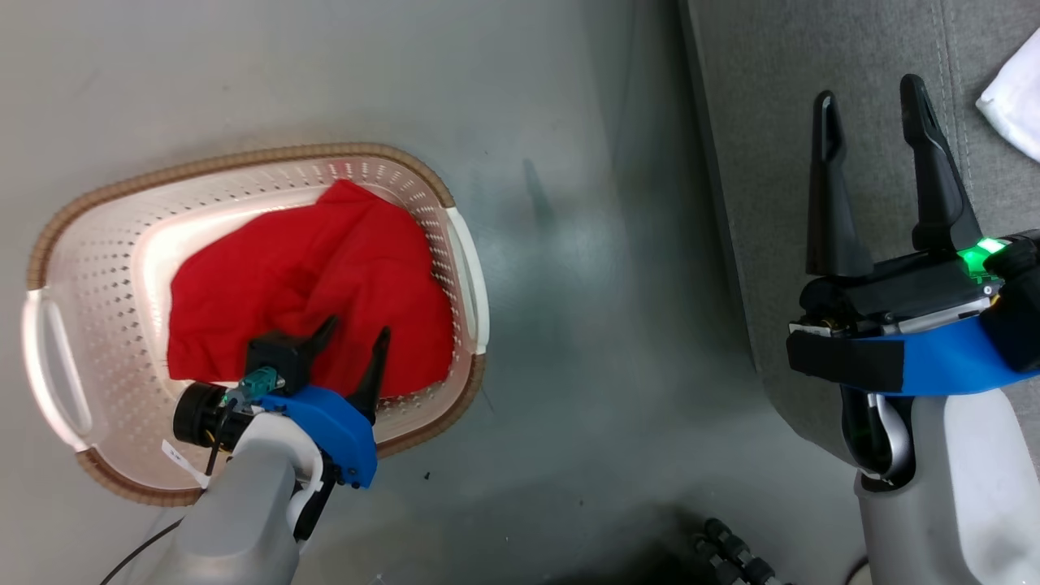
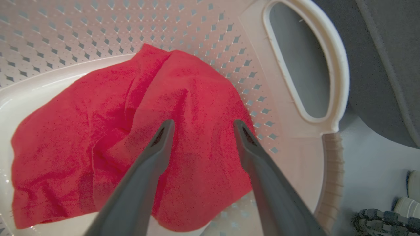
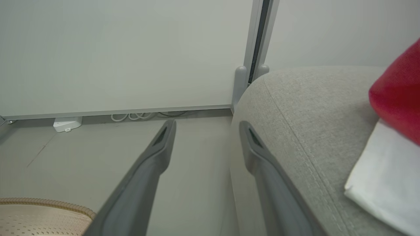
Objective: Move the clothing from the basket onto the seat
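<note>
Red clothing [image 1: 325, 252] in the basket [image 1: 97, 268] lies partly hidden behind left pincer [image 1: 358, 325].

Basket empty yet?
Not empty: red clothing lies crumpled inside the basket, under the open left gripper.

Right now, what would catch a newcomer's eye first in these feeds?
The bright red garment crumpled in the cream basket on the floor, at the head view's left, with the left gripper poised open over it. On the right, the right gripper stands open at the edge of the grey sofa, on which white cloth and another red piece lie.
</note>
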Robot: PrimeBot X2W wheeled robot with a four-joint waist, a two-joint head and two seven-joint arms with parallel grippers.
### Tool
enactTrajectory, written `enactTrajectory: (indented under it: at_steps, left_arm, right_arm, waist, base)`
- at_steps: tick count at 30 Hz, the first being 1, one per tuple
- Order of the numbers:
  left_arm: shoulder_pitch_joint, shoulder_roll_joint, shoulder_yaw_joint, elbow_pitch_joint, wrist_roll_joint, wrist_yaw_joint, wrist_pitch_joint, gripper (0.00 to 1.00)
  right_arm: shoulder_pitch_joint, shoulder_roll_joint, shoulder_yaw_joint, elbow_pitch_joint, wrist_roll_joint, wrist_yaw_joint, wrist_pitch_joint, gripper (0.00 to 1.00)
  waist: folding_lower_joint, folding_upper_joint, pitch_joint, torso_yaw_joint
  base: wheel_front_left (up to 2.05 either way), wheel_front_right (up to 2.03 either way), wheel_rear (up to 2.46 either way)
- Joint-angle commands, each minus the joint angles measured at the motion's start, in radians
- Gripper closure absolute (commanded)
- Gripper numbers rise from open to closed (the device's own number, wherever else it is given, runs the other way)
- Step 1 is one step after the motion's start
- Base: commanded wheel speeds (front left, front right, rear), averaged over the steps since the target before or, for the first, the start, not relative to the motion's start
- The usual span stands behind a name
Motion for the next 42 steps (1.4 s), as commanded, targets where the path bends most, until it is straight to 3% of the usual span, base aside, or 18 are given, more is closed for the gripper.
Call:
enactTrajectory:
  at_steps: [1,12,13,14,15,32,42]
  left_arm:
    - [-0.032,0.006,-0.017,0.028,-0.024,-0.004,-0.003,0.00]
    - [-0.117,-0.001,-0.077,0.169,-0.138,-0.004,0.008,0.00]
    - [-0.121,-0.003,-0.085,0.175,-0.146,-0.004,0.016,0.04]
    - [-0.126,-0.003,-0.096,0.178,-0.152,-0.004,0.022,0.74]
    - [-0.130,-0.001,-0.104,0.180,-0.162,-0.004,0.022,1.00]
    - [-0.157,0.027,-0.222,0.184,-0.266,-0.004,0.008,1.00]
    - [-0.109,0.020,-0.257,0.191,-0.304,-0.004,-0.003,1.00]
  right_arm:
    - [-0.022,0.003,0.009,0.006,0.010,-0.001,-0.010,0.00]
    - [-0.020,0.003,0.034,0.023,0.030,-0.001,-0.032,0.00]
    - [-0.020,0.003,0.035,0.024,0.032,-0.001,-0.035,0.00]
    - [-0.020,0.003,0.036,0.025,0.033,-0.001,-0.035,0.00]
    - [-0.021,0.003,0.037,0.027,0.034,-0.001,-0.037,0.00]
    - [-0.038,0.003,0.054,0.068,0.055,-0.001,-0.056,0.00]
    - [-0.028,0.003,0.071,0.132,0.063,-0.001,-0.064,0.00]
  waist:
    - [-0.0003,0.0000,0.041,-0.026]
    - [-0.0003,0.0000,0.094,-0.048]
    - [-0.0003,0.0000,0.096,-0.050]
    - [-0.0003,0.0000,0.098,-0.052]
    - [-0.0003,0.0000,0.100,-0.054]
    - [-0.0003,0.0000,0.090,-0.056]
    - [-0.0003,0.0000,-0.058,-0.028]
  base:
    - [0.00,0.00,0.00]
    - [0.00,0.00,0.00]
    - [0.00,0.00,0.00]
    - [0.00,0.00,0.00]
    - [0.00,0.00,0.00]
    - [0.00,0.00,0.00]
    - [0.00,0.00,0.00]
